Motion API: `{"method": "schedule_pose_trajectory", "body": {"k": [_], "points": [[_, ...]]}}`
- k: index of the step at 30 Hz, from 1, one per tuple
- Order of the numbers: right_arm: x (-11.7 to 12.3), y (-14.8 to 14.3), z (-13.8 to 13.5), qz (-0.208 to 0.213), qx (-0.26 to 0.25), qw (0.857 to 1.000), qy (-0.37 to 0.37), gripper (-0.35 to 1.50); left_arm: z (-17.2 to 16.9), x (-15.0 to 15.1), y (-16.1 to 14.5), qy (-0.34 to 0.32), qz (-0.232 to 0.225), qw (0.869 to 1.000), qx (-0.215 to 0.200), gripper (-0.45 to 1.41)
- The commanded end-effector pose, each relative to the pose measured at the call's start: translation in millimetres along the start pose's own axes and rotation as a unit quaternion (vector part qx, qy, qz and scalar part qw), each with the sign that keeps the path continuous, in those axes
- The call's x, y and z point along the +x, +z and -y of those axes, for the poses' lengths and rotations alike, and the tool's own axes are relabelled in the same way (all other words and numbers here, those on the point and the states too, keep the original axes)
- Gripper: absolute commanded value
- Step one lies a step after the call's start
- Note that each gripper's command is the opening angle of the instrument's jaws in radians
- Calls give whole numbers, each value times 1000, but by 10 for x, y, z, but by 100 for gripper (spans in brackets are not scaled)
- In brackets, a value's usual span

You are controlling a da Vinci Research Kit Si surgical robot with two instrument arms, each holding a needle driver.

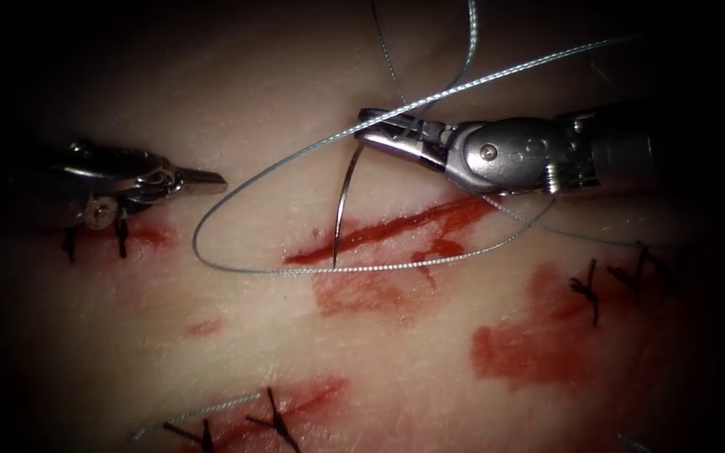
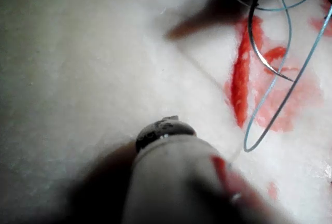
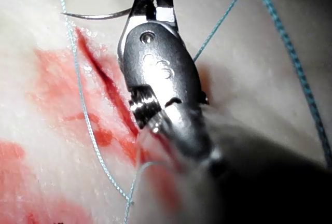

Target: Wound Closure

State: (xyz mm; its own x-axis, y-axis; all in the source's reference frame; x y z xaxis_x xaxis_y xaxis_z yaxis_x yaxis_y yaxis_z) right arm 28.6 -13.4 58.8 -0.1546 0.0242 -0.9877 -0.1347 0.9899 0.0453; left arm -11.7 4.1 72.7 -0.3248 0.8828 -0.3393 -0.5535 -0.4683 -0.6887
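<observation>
Tissue [image 1: 237,352] carries a cut [image 1: 388,231] ringed with red fluid [image 1: 362,294]. At far left, the left tool [image 1: 199,178] hovers with jaws closed on nothing. Centrally, the curved needle [image 1: 341,205] hangs point-down to the cut's left end; whether it has entered cannot be determined. Thread [image 1: 295,268] loops around it. The right tool [image 1: 375,130] clamps the needle's blunt end.

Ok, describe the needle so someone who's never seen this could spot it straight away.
Find the red cut across the middle of the tissue. The right claw above it holds the needle by one end; its tip reaches the cut. Unlike the blue-grey twisted thread looping round, it's a smooth, bare steel arc.
</observation>
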Motion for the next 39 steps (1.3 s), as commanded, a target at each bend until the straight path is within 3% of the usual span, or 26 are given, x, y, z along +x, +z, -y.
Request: {"method": "schedule_pose_trajectory", "body": {"k": [1, 7, 12, 17, 19, 22, 26, 27, 30, 31, 32, 34, 36, 38, 39], "points": [[-8, 7, -4, 4, -5, 1000, -19, -35, -8, -1, 10, -4, -5, 1000, -9, -45], [-22, 2, -15, -4, -29, 997, -77, -35, -57, -13, 30, -10, 47, 994, -94, -45], [-29, 6, -10, -10, -20, 996, -84, -35, -69, -35, 44, -39, 87, 987, -127, -45], [-38, 12, -4, -9, -15, 996, -89, -35, -77, -53, 51, -114, 142, 970, -160, -45], [-40, 14, -3, -12, -10, 996, -90, -35, -82, -55, 49, -139, 162, 959, -186, -45], [-42, 16, 0, -15, -4, 996, -92, -35, -99, -47, 40, -178, 159, 935, -263, -45], [-44, 15, 2, -15, -2, 996, -93, -35, -119, -11, 23, -258, 94, 871, -407, -43], [-44, 16, 2, -15, -2, 996, -93, -35, -121, -3, 20, -267, 74, 865, -419, -11], [-45, 16, 3, -15, -2, 996, -93, -35, -116, 14, 11, -288, 45, 857, -424, 4], [-45, 17, 3, -15, -2, 996, -93, -35, -112, 15, 9, -292, 44, 857, -421, 12], [-46, 17, 4, -17, 1, 995, -94, -35, -101, 16, 8, -269, 13, 886, -377, 14], [-46, 18, 5, -18, 3, 995, -94, -35, -87, 18, 11, -234, -12, 918, -321, 17], [-46, 19, 7, -19, 6, 995, -95, -35, -69, 14, 18, -156, -17, 953, -260, 17], [-46, 20, 9, -21, 10, 995, -95, -35, -49, 3, 26, -67, -3, 980, -187, -6], [-47, 20, 10, -25, 14, 995, -96, -35, -41, -4, 29, -27, 10, 987, -155, -21]]}}
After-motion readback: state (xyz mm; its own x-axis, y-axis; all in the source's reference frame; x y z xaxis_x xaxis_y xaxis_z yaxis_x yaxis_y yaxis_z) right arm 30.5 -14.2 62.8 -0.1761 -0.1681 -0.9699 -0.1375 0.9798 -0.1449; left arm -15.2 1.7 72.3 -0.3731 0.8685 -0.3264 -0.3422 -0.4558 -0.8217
